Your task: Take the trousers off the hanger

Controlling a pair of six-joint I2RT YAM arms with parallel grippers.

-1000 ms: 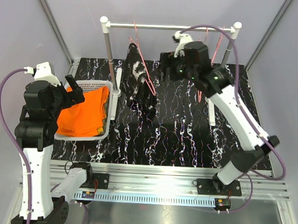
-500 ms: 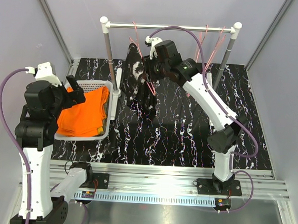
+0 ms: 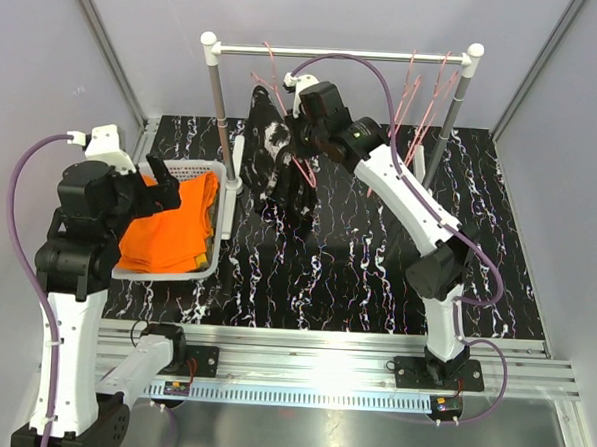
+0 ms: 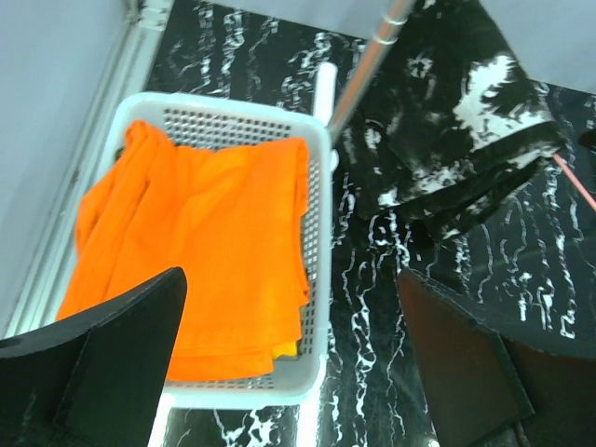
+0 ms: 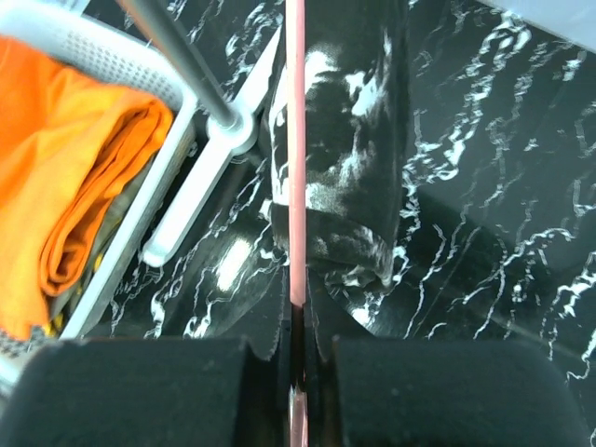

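Observation:
Black trousers with white splashes (image 3: 278, 172) hang folded over a pink wire hanger (image 3: 301, 170) at the left of the rail. My right gripper (image 3: 301, 144) is at that hanger. In the right wrist view the gripper (image 5: 297, 289) is shut on the hanger wire (image 5: 296, 140), with the black trousers (image 5: 349, 158) draped just beyond it. Bright orange trousers (image 3: 168, 232) lie in the white basket (image 3: 204, 271). A yellow edge of another cloth (image 4: 285, 349) shows under them. My left gripper (image 4: 289, 358) hovers open over the basket, holding nothing.
The clothes rail (image 3: 337, 53) stands on two posts, with its left post (image 3: 220, 109) and white foot (image 5: 200, 200) right beside the basket. Several bare pink hangers (image 3: 424, 115) hang at the rail's right end. The table top (image 3: 376, 278) is black marble-patterned.
My right arm has swung left from the middle of the rail to the hanger with the black trousers, and its jaws have shut on the wire. The left arm has shifted slightly.

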